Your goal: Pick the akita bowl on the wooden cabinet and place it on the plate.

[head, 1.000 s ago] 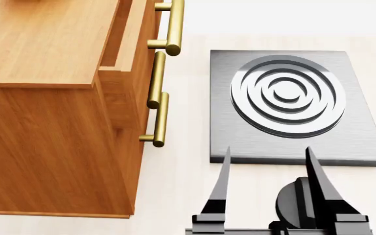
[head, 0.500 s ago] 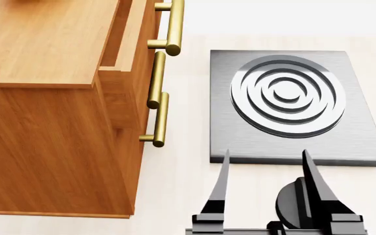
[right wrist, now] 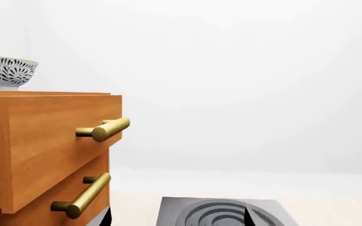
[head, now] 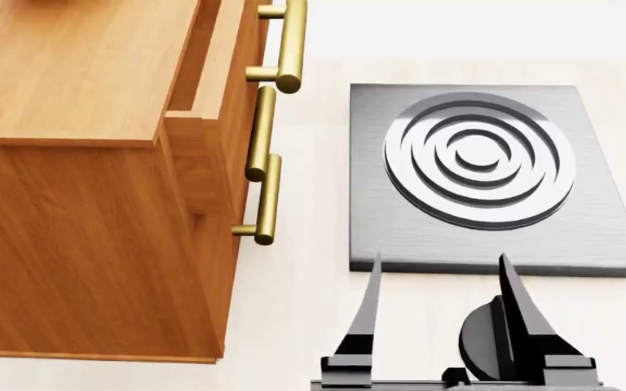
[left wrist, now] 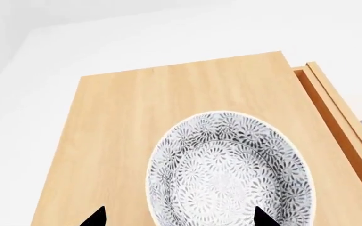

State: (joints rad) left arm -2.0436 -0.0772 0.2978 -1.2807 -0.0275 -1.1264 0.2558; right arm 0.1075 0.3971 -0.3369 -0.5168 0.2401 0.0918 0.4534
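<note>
The akita bowl (left wrist: 228, 169), white with a grey-blue floral speckle, stands upright on top of the wooden cabinet (left wrist: 105, 117). My left gripper (left wrist: 177, 219) hovers open above it, with one fingertip (left wrist: 96, 219) over bare wood beside the rim and the other over the bowl's inside. The right wrist view shows the bowl (right wrist: 5, 70) at the cabinet's (right wrist: 49, 136) top edge. In the head view, my right gripper (head: 438, 257) is open and empty, low in front of the stove plate. The plate is out of view.
A dark square stove plate (head: 487, 171) with raised silver rings lies on the pale floor right of the cabinet, just beyond my right gripper. Brass bar handles (head: 264, 199) stick out from the drawers, and the top drawer is slightly pulled out. White wall behind.
In the head view my right gripper's fingers have drawn back a little toward the near edge and shifted slightly left. The cabinet and stove plate have not moved.
</note>
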